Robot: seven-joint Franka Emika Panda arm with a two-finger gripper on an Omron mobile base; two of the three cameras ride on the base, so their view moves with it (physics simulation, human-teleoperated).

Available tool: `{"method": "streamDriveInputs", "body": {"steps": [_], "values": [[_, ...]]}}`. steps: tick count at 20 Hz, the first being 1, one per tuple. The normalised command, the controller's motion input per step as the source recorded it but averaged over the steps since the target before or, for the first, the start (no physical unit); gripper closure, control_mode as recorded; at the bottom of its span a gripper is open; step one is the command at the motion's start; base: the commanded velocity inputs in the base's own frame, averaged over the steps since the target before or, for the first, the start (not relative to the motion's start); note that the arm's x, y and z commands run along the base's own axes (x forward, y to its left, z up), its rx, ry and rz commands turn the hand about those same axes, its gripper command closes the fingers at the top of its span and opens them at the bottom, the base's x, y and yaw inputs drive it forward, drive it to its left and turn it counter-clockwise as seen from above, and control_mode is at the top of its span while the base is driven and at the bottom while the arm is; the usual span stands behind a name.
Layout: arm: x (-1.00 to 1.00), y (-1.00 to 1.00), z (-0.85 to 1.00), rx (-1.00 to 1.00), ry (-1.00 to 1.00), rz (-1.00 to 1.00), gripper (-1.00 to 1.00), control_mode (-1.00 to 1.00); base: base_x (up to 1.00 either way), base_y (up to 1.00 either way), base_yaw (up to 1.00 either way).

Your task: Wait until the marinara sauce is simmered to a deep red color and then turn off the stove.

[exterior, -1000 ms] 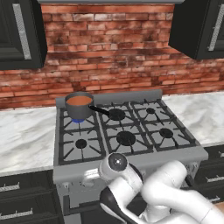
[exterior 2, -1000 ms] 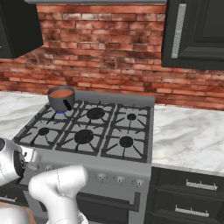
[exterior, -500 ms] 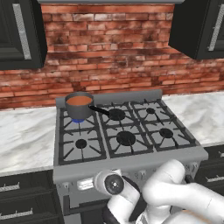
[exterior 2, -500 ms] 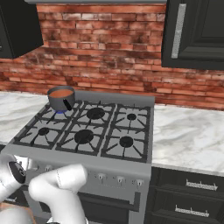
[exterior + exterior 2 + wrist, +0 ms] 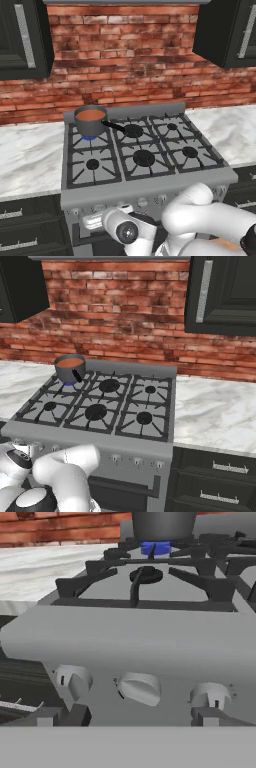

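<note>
The sauce (image 5: 90,115) is a small orange-red disc in a grey pan (image 5: 90,125), upper left of centre in the left base view, on the back left burner of the stove (image 5: 150,186), over a blue flame (image 5: 156,547). In the hand view, the stove's front panel crosses the middle, with three round knobs low down. The middle knob (image 5: 139,688) is turned sideways, while the left knob (image 5: 73,680) and right knob (image 5: 211,695) stand upright. The gripper (image 5: 135,716) sits at the bottom, its two dark tips spread wide apart, one either side of the middle knob, holding nothing. That knob looks rigid, smooth and likely slippery; pinch its raised ridge across the flat sides. Marble counter (image 5: 30,157) flanks the stove, brick wall (image 5: 125,55) behind.
</note>
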Motion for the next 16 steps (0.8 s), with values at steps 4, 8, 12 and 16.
{"method": "streamDriveInputs", "body": {"steps": [4, 8, 12, 16], "values": [[0.00, 0.16, -0.21, 0.00, -0.15, 0.00, -1.00, -1.00, 0.00, 0.00, 0.00], [0.00, 0.11, -0.08, 0.00, -0.19, 0.00, -1.00, -1.00, 0.00, 0.00, 0.00], [0.00, 0.01, -0.06, 0.00, -0.14, -0.01, -1.00, -1.00, 0.00, 0.00, 0.00], [0.00, 0.01, -0.07, 0.00, -0.06, -0.07, -1.00, -1.00, 0.00, 0.00, 0.00]]}}
